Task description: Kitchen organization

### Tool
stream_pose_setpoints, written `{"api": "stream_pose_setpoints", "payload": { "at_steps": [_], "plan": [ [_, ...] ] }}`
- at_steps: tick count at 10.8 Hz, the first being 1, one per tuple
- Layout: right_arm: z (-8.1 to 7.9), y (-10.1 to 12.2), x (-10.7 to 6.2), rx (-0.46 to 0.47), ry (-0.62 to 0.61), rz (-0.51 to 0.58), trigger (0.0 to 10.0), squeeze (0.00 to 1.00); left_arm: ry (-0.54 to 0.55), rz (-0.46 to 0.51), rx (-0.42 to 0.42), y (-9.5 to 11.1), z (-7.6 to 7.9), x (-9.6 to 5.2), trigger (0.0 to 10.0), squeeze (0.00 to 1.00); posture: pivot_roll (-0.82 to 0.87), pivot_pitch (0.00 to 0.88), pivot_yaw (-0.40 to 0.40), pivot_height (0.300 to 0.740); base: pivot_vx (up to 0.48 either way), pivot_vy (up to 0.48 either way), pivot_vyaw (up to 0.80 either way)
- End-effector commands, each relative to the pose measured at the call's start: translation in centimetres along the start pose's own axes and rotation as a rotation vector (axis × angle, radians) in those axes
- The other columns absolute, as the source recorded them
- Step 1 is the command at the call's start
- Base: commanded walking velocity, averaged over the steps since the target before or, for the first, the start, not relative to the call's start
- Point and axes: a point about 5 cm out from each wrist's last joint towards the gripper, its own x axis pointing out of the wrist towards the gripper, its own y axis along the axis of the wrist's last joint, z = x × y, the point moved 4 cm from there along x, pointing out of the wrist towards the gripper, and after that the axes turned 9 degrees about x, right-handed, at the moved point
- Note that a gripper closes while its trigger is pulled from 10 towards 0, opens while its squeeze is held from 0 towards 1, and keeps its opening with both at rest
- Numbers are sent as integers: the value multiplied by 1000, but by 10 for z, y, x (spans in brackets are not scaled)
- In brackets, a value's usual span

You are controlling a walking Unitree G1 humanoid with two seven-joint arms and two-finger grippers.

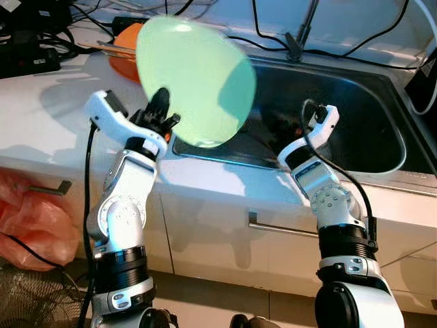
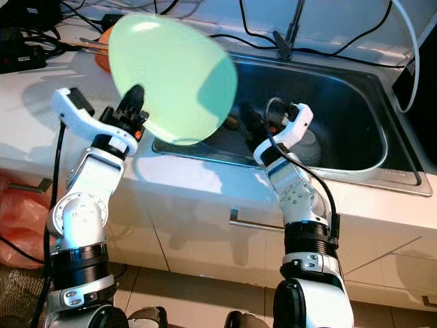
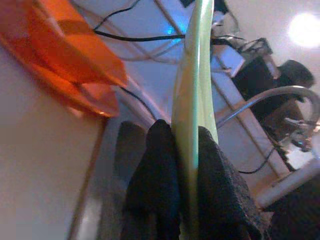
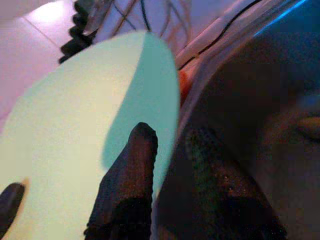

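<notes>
Pale green plate (image 1: 194, 78), orange dish (image 1: 123, 51), steel-grey sink (image 1: 355, 130), white counter (image 1: 41, 116)

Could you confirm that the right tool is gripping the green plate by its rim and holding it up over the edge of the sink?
Not quite: the left tool grips the green plate by its rim, holding it up over the edge of the sink. The left wrist view shows its fingers clamped on either side of the rim. The right tool is above the sink, holding nothing.
</notes>
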Motion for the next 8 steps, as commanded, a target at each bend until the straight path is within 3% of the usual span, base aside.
{"api": "stream_pose_setpoints", "payload": {
  "at_steps": [1,8],
  "plan": [
    [-7,2,0,26,38,-4,10000,0,-113,44,-25,7,26,6,10000,0,127,108,-85,740,0,0,0],
    [-15,1,-2,86,82,-9,10000,0,-163,2,-22,-2,34,6,10000,0,124,113,-84,740,0,0,0]
  ]
}}
